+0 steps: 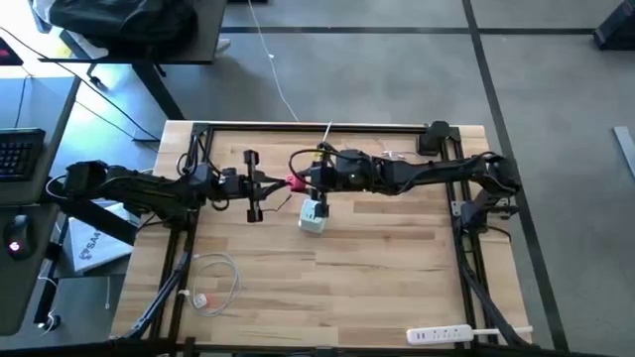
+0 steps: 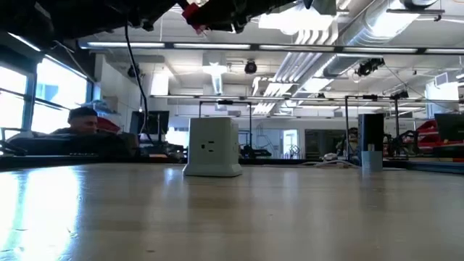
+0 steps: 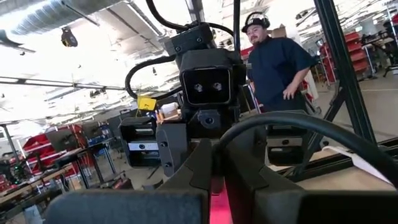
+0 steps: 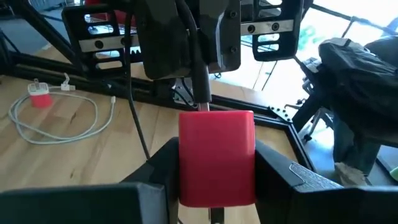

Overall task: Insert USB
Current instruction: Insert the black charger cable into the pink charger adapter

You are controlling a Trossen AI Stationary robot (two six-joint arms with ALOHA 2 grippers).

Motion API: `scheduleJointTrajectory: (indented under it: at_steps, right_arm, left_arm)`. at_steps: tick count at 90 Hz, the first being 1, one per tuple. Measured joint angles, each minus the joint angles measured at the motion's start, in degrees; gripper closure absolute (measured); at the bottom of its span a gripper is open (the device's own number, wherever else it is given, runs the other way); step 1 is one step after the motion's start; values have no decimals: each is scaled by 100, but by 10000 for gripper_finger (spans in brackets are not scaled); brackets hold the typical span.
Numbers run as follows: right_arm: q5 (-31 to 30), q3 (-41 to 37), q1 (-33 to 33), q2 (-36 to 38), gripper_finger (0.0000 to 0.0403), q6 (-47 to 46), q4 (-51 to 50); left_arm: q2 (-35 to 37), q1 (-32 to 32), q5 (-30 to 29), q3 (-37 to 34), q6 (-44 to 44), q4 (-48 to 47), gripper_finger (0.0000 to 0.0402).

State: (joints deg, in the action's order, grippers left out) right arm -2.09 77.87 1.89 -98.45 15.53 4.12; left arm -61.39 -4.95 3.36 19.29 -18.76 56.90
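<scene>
The USB point(image 1: 295, 182), a small black plug on a thin black cable, hangs in the air between my two grippers over the middle of the table. My right gripper point(image 1: 306, 181) comes from the table's right and is shut on a small red-pink charger block. My left gripper point(image 1: 270, 183) faces it from the left, shut on the plug. The white charger cube point(image 1: 314, 215) stands on its base on the table just nearer than the grippers. In the low view the block point(image 2: 193, 13) is well above the cube point(image 2: 212, 147). My left gripper is shut on the black cable's plug, fingers level from the table's left. A red-pink strip point(image 3: 219, 205) shows in the narrow gap between its fingers. The cable point(image 3: 298, 123) loops slack beside them. My right gripper pinches the block's two opposite sides point(image 4: 249, 158) between its two fingers point(image 4: 280, 171), coming level from the table's right. The block is lifted clear of the table and lies level. Its end by the USB points toward my left gripper.
A coiled white cable point(image 1: 213, 280) with a small pink-red plug point(image 4: 40, 96) lies near the table's near left corner. A white power strip point(image 1: 442, 335) lies at the near right edge. Black frame rails point(image 1: 466, 228) border the table. A person point(image 3: 277, 62) stands beyond it.
</scene>
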Motion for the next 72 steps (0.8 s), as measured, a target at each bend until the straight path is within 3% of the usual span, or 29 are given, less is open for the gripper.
scheduleJointTrajectory:
  at_steps: [72]
  right_arm:
    - [173,0,0,14,288,19,-10]
  left_arm:
    - [-22,-13,147,50,88,-39,399]
